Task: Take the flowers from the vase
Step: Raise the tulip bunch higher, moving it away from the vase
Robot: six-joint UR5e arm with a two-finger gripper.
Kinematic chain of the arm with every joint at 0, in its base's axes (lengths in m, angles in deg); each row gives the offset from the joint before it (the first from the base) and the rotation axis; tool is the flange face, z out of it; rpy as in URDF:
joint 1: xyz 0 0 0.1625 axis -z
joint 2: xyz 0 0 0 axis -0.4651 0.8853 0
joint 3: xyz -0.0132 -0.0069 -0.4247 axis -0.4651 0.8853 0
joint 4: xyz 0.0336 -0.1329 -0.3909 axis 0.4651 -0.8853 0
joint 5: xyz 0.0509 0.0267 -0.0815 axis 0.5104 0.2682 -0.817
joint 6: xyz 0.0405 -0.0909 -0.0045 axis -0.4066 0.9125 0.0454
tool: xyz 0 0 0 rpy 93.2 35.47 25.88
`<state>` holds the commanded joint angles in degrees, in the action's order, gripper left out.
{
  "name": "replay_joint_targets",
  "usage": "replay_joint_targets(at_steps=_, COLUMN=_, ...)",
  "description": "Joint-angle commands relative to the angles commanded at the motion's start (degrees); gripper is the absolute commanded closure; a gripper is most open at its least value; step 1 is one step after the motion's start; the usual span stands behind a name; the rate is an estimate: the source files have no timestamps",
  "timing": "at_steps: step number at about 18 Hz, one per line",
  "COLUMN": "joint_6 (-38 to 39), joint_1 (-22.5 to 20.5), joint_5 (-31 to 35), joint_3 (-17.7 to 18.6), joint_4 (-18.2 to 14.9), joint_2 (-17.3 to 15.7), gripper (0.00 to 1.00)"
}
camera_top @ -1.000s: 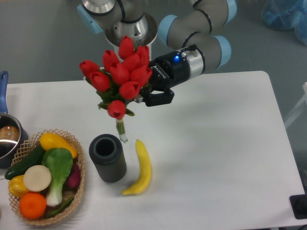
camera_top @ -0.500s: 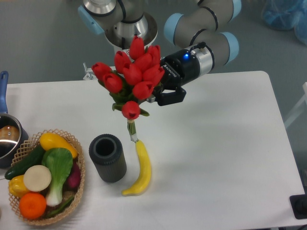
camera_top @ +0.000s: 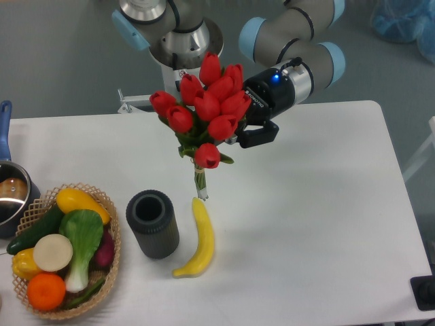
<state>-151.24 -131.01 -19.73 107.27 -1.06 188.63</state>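
The gripper (camera_top: 234, 139) is carrying the flowers (camera_top: 207, 109) farther to the right than a second ago: then the bunch was hanging almost straight above the vase (camera_top: 153, 223), and now its stem tips are dangling over the far end of the banana (camera_top: 198, 239), right of the vase and well clear of its rim. The jaws are mostly hidden behind the blooms, so their stance cannot be read directly; since the bunch is hanging in the air at the arm's tip, they are most likely pinching it just under the heads. The vase is standing upright and empty on the table (camera_top: 319, 204), not dragged along. That means the pick itself is looking done: the flowers are out and held, and only a steady carry is remaining.

Counting: one bunch, with about ten red tulip heads showing, one of them drooping lower than the rest; one vase; one banana lying just right of the vase; one basket (camera_top: 109, 282) at the near left, holding roughly eight pieces of fruit and vegetables; and one pot (camera_top: 10, 193) with a blue handle at the left edge, only partly in view.
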Motion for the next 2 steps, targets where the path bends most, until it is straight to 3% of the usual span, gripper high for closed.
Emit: replay_joint_targets(at_steps=2, joint_6=0.0, joint_1=0.3, joint_5=0.0, joint_3=0.0, joint_4=0.0, joint_2=-0.2, gripper=0.45)
